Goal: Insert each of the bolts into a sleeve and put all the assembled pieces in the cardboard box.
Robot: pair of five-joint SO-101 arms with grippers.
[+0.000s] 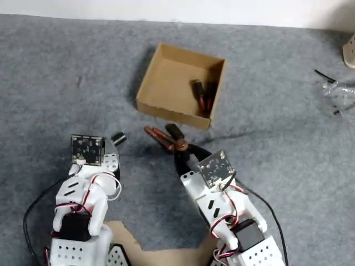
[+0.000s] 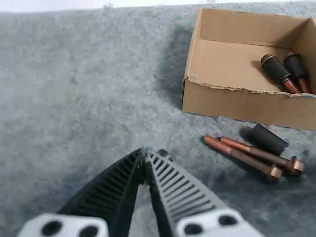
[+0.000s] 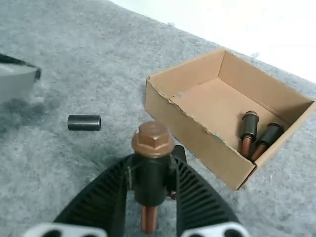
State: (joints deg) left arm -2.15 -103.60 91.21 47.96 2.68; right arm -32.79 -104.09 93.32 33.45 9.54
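Grey felt [image 1: 277, 166] covers the table, and the cardboard box [image 1: 172, 115] sits open toward its far side with two assembled pieces [image 1: 199, 91] lying side by side against one wall. The right gripper [image 3: 151, 165] is clamped on a sleeved bolt [image 3: 150, 180], held upright in front of the box: the copper hex head stands above the black sleeve and the shaft pokes out beneath it. The left gripper [image 2: 145, 154] is pinched closed on nothing, its tips low over the felt with a loose sleeve [image 1: 118, 137] lying just beyond them. Between the two grippers and near the box's front wall lie two bare bolts [image 2: 247, 159], parallel and close together, with a second sleeve [image 2: 266, 139] right beside them (whether it touches them is hard to judge).
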